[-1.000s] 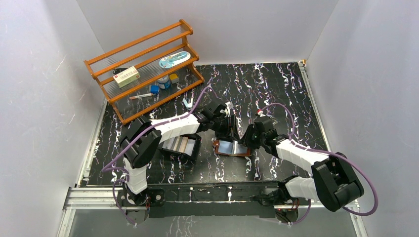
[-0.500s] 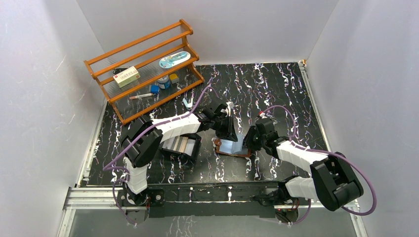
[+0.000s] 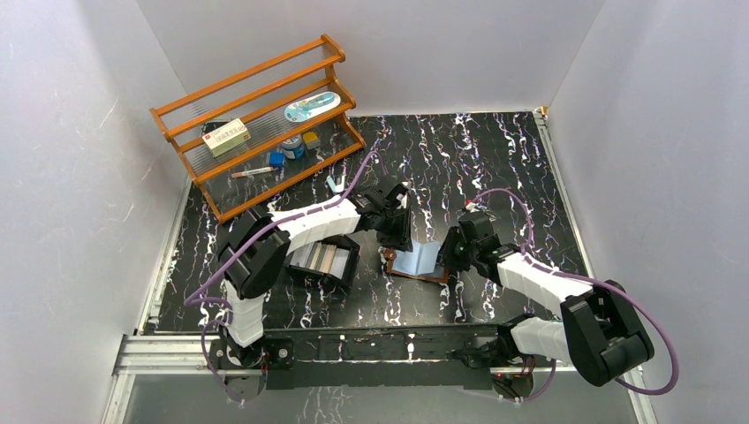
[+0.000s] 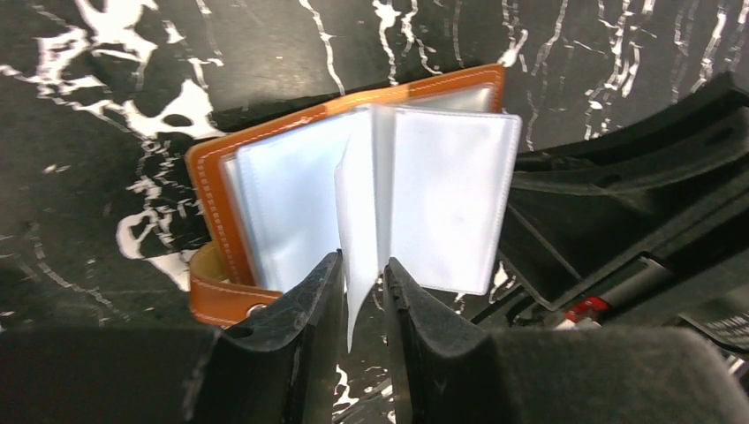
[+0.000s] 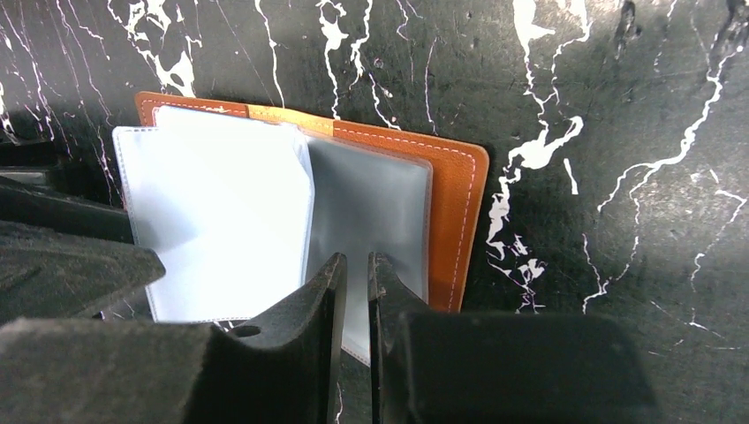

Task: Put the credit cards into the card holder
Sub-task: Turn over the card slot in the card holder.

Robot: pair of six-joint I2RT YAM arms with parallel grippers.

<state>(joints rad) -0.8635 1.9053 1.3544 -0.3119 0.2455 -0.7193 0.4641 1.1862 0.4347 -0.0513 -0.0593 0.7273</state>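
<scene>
- Found the right gripper [image 5: 356, 291] at the right edge of the card holder [image 3: 417, 262]; noted its jaws almost pressed together, holding nothing, just over a grey sleeve.
- Saw the card holder lying open in the middle of the black marbled table [image 3: 495, 168], brown cover down, clear sleeves fanned upward; placed it between the two grippers.
- Spotted the credit cards [image 3: 320, 257], silver and tan, lying in a black tray [image 3: 352, 262] just left of the card holder, partly under the left arm.
- Found the left gripper [image 4: 362, 296] at the card holder's far-left side, jaws narrowly apart astride one upright sleeve; could not tell whether squeezing it or merely flanking it.
- Noted a wooden rack [image 3: 256, 124] at the far left, holding small items.
</scene>
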